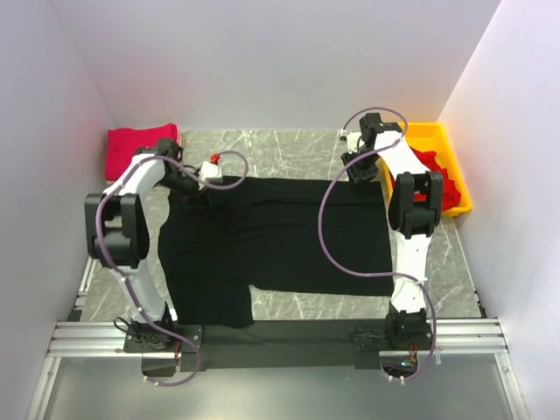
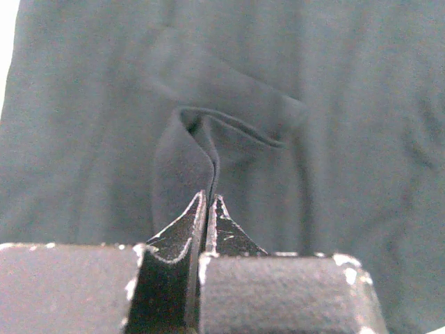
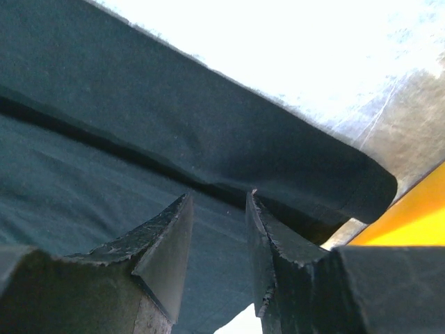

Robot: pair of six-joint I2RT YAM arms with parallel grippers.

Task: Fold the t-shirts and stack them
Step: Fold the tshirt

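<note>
We have the black t-shirt (image 1: 289, 236) partly folded; red t-shirts (image 1: 435, 179) wait in the yellow tray (image 1: 437, 131) right of it, one folded red t-shirt (image 1: 136, 147) beyond its far-left corner. Our left gripper (image 2: 210, 198) pinches its cloth; our right gripper (image 3: 219, 202) stands half-open at its far-right hem

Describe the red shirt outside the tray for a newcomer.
On the marble table, look to the far-left corner. The red t-shirt lies there in a compact pile; the other red cloth sits in the yellow tray on the right.
</note>
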